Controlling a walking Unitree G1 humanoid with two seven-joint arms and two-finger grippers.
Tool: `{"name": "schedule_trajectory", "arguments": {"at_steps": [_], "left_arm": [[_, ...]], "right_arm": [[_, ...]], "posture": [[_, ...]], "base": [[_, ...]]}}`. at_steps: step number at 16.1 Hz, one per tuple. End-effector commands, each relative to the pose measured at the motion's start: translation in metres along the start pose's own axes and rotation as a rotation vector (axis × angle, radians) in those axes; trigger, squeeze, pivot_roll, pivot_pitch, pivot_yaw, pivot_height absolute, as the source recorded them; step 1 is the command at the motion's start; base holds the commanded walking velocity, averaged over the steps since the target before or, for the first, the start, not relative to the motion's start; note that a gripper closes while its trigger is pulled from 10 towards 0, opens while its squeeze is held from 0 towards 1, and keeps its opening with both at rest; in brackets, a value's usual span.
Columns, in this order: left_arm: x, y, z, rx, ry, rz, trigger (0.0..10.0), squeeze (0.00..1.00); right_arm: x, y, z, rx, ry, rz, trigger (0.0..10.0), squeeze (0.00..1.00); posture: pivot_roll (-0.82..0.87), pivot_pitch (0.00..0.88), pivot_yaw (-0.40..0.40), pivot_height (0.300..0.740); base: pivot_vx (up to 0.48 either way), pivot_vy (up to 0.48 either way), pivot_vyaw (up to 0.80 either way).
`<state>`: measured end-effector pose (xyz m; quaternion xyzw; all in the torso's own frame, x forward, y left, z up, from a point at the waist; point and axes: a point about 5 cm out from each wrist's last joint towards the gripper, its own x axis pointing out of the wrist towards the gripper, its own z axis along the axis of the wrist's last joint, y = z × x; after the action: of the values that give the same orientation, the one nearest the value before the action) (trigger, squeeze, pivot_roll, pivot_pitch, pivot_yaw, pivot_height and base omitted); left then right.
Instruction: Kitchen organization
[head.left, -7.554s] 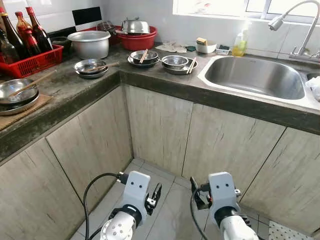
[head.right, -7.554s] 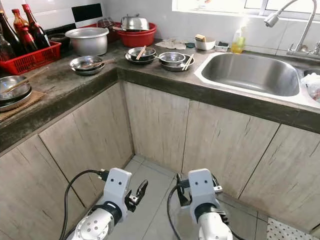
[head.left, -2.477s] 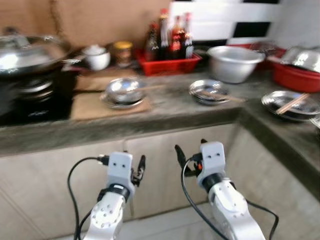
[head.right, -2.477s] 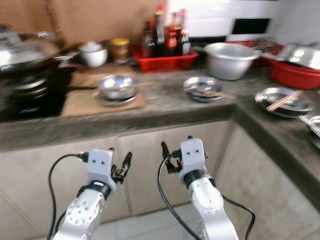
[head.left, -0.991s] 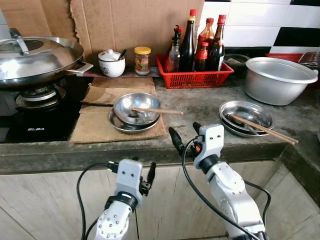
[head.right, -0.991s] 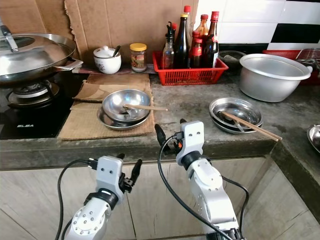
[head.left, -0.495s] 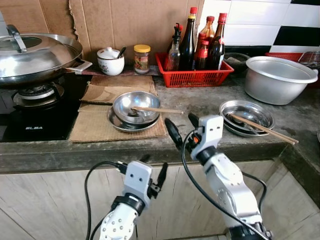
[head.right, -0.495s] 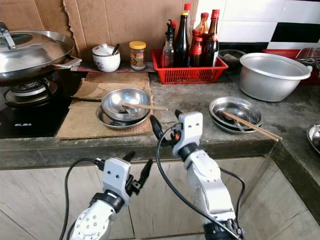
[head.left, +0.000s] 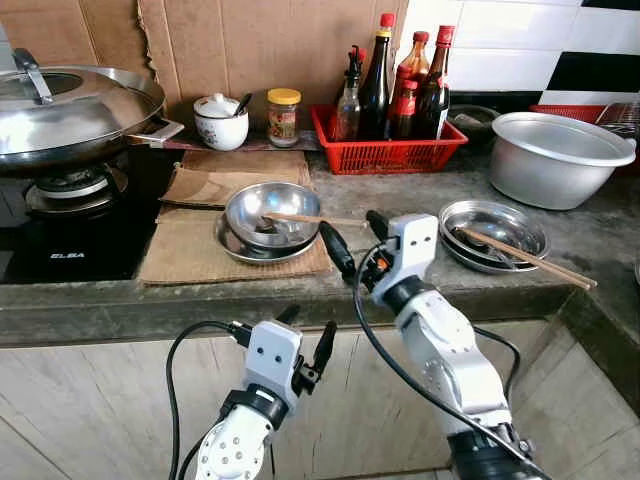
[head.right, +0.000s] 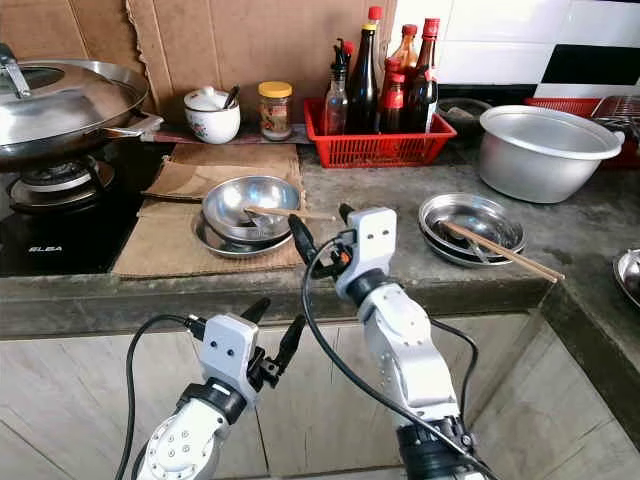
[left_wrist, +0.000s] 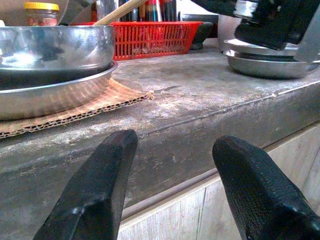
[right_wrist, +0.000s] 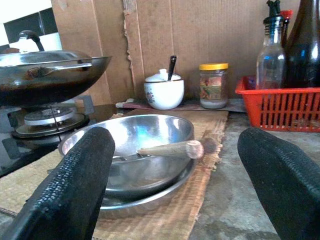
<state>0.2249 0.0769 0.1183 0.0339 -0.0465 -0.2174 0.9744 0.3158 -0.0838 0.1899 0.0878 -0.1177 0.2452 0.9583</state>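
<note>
A steel bowl (head.left: 272, 208) sits in a steel plate on a cardboard mat (head.left: 190, 250) on the counter, with a wooden chopstick (head.left: 305, 219) lying across its rim. My right gripper (head.left: 354, 234) hovers open just off the bowl's right side, level with the chopstick's end. In the right wrist view the bowl (right_wrist: 131, 144) and the chopstick (right_wrist: 170, 148) lie straight ahead between the open fingers (right_wrist: 75, 190). My left gripper (head.left: 307, 333) hangs open below the counter edge, in front of the cabinet. A second steel plate (head.left: 492, 230) with chopsticks across it lies further right.
A lidded wok (head.left: 70, 105) stands on the black stove (head.left: 60, 250) at the left. Behind are a white pot (head.left: 221, 122), a jar (head.left: 283, 117) and a red basket of bottles (head.left: 390, 150). A large metal pot (head.left: 560, 158) stands far right.
My right gripper has risen and moved left, from the counter edge to beside the bowl. The left gripper has come up a little below the counter.
</note>
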Motion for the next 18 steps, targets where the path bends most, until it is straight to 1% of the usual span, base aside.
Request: {"name": "schedule_trajectory", "arguments": {"at_steps": [1, 3, 9, 10, 11, 12, 13, 14, 15, 16, 17, 18], "left_arm": [[0.000, -0.001, 0.003, 0.009, -0.020, -0.003, 10.0, 0.00], [0.000, -0.002, 0.005, 0.016, -0.029, -0.010, 10.0, 0.00], [0.001, -0.003, 0.004, 0.015, -0.028, -0.005, 10.0, 0.00], [0.001, -0.003, 0.003, 0.015, -0.027, -0.005, 10.0, 0.00], [0.001, -0.003, 0.003, 0.015, -0.027, -0.005, 10.0, 0.00], [0.001, -0.004, 0.003, 0.015, -0.027, -0.005, 10.0, 0.00], [0.001, -0.004, 0.003, 0.016, -0.027, -0.005, 10.0, 0.00], [0.001, -0.003, 0.003, 0.016, -0.026, -0.004, 10.0, 0.00], [0.001, -0.003, 0.002, 0.017, -0.026, -0.003, 10.0, 0.00], [0.001, -0.003, 0.002, 0.018, -0.026, -0.003, 10.0, 0.00], [0.001, -0.003, 0.002, 0.019, -0.025, -0.002, 10.0, 0.00], [0.001, -0.003, 0.002, 0.020, -0.024, -0.001, 10.0, 0.00]], "right_arm": [[0.005, 0.001, 0.006, -0.003, -0.033, 0.004, 10.0, 0.00], [0.010, 0.001, 0.006, 0.001, -0.034, 0.006, 10.0, 0.00], [0.015, 0.003, 0.005, 0.030, -0.035, 0.018, 10.0, 0.00], [0.016, 0.003, 0.004, 0.036, -0.035, 0.021, 9.6, 0.00], [0.016, 0.003, 0.004, 0.039, -0.036, 0.023, 7.9, 0.00], [0.018, 0.004, 0.004, 0.043, -0.038, 0.028, 3.4, 0.00], [0.019, 0.004, 0.005, 0.044, -0.040, 0.031, 0.1, 0.00], [0.020, 0.005, 0.005, 0.045, -0.041, 0.033, 0.0, 0.00], [0.020, 0.005, 0.005, 0.044, -0.042, 0.033, 0.0, 0.00], [0.021, 0.005, 0.005, 0.043, -0.045, 0.035, 1.3, 0.00], [0.022, 0.006, 0.005, 0.045, -0.047, 0.037, 10.0, 0.00], [0.023, 0.006, 0.005, 0.045, -0.048, 0.037, 10.0, 0.00]], "posture": [[0.06, 0.000, -0.069, 0.740], [0.06, 0.000, -0.074, 0.740], [0.06, 0.000, -0.081, 0.740], [0.07, 0.000, -0.084, 0.740], [0.07, 0.000, -0.084, 0.740], [0.07, 0.000, -0.087, 0.740], [0.07, 0.000, -0.088, 0.740], [0.07, 0.000, -0.087, 0.740], [0.07, 0.000, -0.087, 0.740], [0.07, 0.000, -0.088, 0.740], [0.07, 0.000, -0.089, 0.740], [0.07, 0.000, -0.088, 0.740]], "base": [[0.000, 0.000, 0.00], [0.000, 0.000, 0.00], [0.000, 0.000, 0.00], [0.000, 0.000, 0.00], [0.000, 0.000, 0.00], [0.000, 0.000, 0.00], [0.000, 0.000, 0.00], [0.000, 0.000, 0.00], [0.000, 0.000, 0.00], [0.000, 0.000, 0.00], [0.000, 0.000, 0.00], [0.000, 0.000, 0.00]]}}
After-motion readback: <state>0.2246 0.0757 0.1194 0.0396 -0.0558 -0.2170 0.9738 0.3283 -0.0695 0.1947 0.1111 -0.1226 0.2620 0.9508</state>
